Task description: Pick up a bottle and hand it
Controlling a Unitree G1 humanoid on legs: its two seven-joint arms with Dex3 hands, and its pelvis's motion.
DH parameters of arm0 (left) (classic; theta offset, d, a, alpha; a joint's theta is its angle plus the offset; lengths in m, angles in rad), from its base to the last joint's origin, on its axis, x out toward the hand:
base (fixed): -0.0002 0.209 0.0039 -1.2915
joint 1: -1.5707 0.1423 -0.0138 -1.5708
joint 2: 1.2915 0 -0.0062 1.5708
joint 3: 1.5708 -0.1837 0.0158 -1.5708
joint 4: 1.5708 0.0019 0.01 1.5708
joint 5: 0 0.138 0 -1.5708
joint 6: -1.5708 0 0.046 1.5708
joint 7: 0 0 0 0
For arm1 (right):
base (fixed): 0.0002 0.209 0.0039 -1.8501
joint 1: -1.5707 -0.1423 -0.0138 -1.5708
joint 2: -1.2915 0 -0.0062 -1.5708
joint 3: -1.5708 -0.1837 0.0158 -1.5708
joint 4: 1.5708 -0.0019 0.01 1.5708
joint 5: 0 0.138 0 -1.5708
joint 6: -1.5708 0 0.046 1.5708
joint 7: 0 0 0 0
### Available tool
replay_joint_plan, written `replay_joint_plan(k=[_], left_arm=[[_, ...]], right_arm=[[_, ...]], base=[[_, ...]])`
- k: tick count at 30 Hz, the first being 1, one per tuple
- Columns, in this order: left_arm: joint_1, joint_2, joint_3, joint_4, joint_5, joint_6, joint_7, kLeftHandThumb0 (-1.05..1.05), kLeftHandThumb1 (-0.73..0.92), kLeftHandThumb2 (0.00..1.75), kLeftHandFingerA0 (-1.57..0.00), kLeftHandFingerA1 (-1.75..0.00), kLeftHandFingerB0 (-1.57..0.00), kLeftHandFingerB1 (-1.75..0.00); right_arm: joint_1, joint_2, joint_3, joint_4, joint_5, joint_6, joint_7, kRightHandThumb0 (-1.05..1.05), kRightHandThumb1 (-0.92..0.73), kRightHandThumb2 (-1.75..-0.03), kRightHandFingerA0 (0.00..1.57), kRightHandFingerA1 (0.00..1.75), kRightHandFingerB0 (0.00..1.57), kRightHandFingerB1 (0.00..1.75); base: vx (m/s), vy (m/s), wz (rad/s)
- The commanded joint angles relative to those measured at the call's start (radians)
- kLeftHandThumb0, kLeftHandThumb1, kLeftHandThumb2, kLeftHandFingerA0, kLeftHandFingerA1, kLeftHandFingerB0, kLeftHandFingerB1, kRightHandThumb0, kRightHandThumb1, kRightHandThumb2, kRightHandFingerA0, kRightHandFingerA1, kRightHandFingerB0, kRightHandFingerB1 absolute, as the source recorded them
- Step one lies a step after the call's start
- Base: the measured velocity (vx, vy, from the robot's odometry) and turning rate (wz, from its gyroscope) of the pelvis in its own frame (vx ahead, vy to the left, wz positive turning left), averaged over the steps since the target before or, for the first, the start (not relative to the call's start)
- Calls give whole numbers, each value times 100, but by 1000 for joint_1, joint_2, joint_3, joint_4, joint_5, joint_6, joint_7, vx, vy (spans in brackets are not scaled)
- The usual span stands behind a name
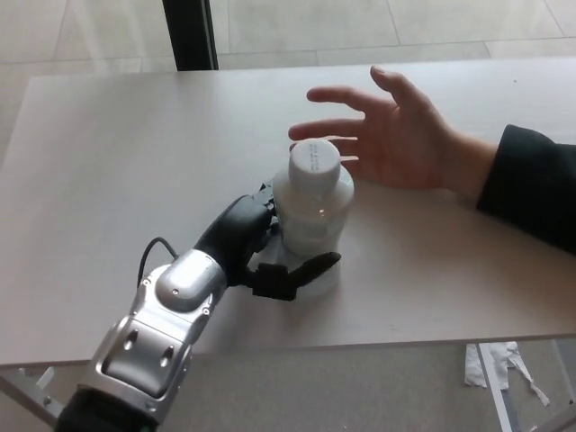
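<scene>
We see our left hand [261,247] open around a white plastic bottle [312,211], which stands upright on the pale table [108,162]. Just beyond it, a person's open hand [396,135] waits, palm up.

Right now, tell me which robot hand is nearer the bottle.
Left. The left hand is open around the lower part of the white bottle, thumb across its front. The right hand is not in view; only a person's open hand waits beyond the bottle.
</scene>
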Motion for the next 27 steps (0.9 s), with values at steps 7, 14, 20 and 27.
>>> replay_joint_plan(k=[7,14,20,27], left_arm=[[-16,-179,-27,185,294,-51,600,-16,64,82,-89,-97,0,0],[-13,-190,-22,194,322,-67,673,-2,77,77,-89,-157,-88,-87],[-19,-196,15,224,289,-135,689,-8,67,103,-83,-175,-74,-155],[-36,-149,27,189,268,-182,606,-12,60,116,-84,-175,-64,-171]], right_arm=[[-12,2,-3,5,8,-15,-7,-73,-57,-58,85,67,32,55],[8,19,0,-9,-1,-44,-19,-72,-50,-89,110,100,28,56],[-6,6,7,22,-13,-40,-23,-64,-66,-60,106,99,31,54],[-4,2,7,15,-5,-29,-9,-66,-64,-59,98,86,29,55]], base=[[0,0,0],[0,0,0],[0,0,0],[0,0,0]])
